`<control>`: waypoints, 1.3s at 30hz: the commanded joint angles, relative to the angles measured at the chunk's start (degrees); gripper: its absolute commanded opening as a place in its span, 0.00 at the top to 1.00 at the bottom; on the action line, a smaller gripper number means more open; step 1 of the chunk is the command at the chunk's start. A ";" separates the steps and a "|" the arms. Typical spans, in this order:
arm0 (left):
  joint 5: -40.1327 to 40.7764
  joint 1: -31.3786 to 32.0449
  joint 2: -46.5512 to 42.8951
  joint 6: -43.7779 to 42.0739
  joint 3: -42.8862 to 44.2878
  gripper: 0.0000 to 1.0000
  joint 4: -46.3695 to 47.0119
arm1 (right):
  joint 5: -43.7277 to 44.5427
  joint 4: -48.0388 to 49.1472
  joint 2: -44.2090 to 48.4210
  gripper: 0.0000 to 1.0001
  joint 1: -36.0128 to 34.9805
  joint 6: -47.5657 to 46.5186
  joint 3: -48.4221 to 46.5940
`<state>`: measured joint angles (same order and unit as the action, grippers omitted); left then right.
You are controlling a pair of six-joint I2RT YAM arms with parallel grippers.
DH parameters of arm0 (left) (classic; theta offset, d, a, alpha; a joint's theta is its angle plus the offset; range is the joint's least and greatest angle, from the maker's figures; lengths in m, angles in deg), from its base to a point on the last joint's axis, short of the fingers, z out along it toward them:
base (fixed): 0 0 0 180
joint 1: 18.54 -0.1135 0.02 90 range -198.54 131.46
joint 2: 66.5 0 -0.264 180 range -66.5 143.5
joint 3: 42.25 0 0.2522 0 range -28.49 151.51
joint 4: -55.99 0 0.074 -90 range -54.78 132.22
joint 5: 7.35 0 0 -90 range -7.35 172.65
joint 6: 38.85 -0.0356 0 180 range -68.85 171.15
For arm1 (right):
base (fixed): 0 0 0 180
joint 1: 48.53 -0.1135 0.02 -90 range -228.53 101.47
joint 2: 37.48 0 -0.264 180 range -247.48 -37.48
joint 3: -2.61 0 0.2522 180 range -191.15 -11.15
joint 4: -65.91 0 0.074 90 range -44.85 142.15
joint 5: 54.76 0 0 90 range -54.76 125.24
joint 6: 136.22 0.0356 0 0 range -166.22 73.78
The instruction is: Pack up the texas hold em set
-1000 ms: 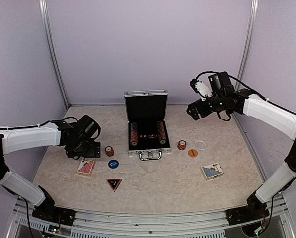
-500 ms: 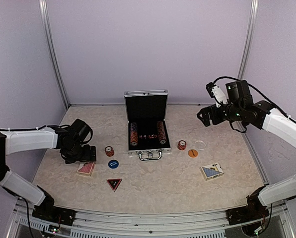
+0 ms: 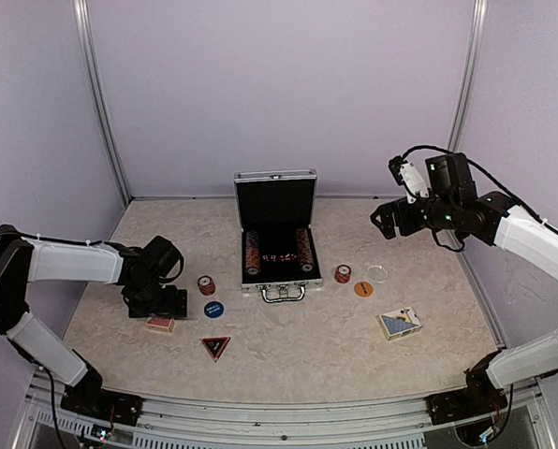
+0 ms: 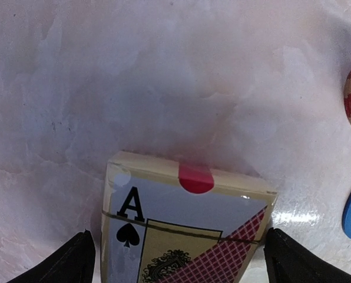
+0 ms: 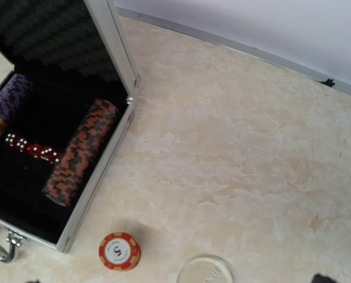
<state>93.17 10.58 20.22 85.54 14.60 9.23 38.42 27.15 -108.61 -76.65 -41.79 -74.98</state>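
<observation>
The silver case (image 3: 277,283) stands open mid-table with its lid up. Rows of orange-red chips (image 3: 252,252) and red dice (image 5: 33,148) lie in its black lining. My left gripper (image 3: 156,307) is open, low over the red card deck (image 4: 187,224), one finger (image 4: 74,260) on each side and not touching it. My right gripper (image 3: 385,218) hangs open and empty, high at the back right. On the table lie the blue deck (image 3: 399,323), two small chip stacks (image 3: 206,284) (image 5: 119,250), a blue button (image 3: 213,309), an orange button (image 3: 363,289), a clear button (image 5: 205,272) and the red triangle (image 3: 215,347).
The case's metal handle (image 3: 282,293) faces the near edge. Grey walls with metal posts (image 3: 99,103) close in the table on three sides. A rail (image 3: 260,409) runs along the front edge between the arm bases.
My left gripper has come down and nearer, over the red deck. My right arm swung right about a second ago and has since held still.
</observation>
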 commanded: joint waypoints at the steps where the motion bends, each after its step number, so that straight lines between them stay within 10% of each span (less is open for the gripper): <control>1: 1.89 0.52 0.87 0.21 0.67 0.02 -0.49 | -0.51 1.46 1.63 0.00 -0.17 0.85 0.68; 16: 2.61 1.18 -1.52 1.12 0.36 0.33 0.35 | -0.57 1.88 1.92 0.00 -0.16 0.84 0.77; 30: 8.12 6.03 -10.03 -8.16 15.36 0.32 -1.48 | -0.86 2.05 2.07 0.00 -0.16 0.78 0.64; 39: 8.21 15.11 3.09 -27.86 34.28 0.31 -0.25 | -1.11 2.10 2.79 0.00 -0.18 0.82 0.31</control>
<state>100.87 22.36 17.03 69.74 41.88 7.02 37.81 28.07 -107.69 -76.65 -41.59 -74.91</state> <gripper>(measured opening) 0.700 0.997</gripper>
